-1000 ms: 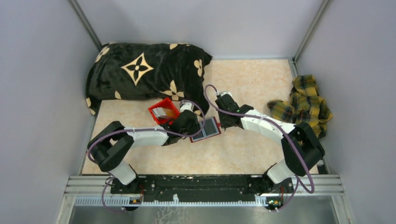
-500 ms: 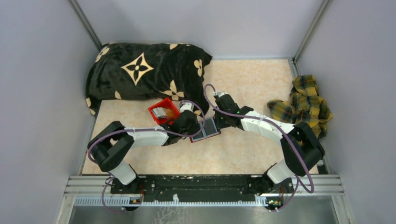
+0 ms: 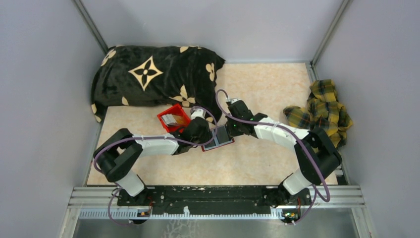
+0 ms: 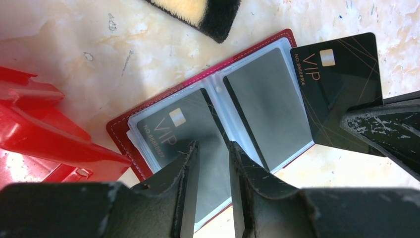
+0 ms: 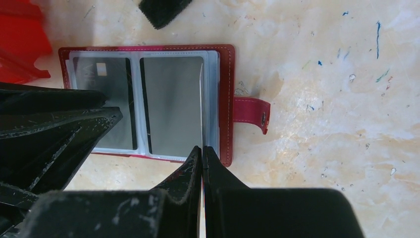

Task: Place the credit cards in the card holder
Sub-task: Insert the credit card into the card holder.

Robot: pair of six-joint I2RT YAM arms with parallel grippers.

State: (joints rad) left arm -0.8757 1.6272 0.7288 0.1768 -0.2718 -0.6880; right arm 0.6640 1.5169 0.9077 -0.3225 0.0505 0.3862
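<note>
The card holder (image 3: 218, 139) lies open on the table, dark red with clear sleeves. In the left wrist view (image 4: 124, 130) its left sleeve holds a dark VIP card (image 4: 168, 131) and its right sleeve a grey one (image 4: 267, 104). My left gripper (image 4: 212, 145) hovers over the left page, jaws slightly apart and empty. My right gripper (image 5: 203, 148) is shut on a black VIP credit card (image 4: 337, 89), seen edge-on (image 5: 202, 99) over the holder's right page (image 5: 228, 99). Pale cards (image 3: 173, 119) lie in the red bin.
A bright red plastic bin (image 3: 173, 118) stands just left of the holder, close to my left fingers (image 4: 39, 134). A black pillow with tan flowers (image 3: 153, 74) lies at the back left. A plaid cloth (image 3: 322, 111) lies at the right wall. The holder's snap tab (image 5: 252, 114) points right.
My right gripper has moved left with the black card, from beside the holder to over its right page. The left arm has stayed put.
</note>
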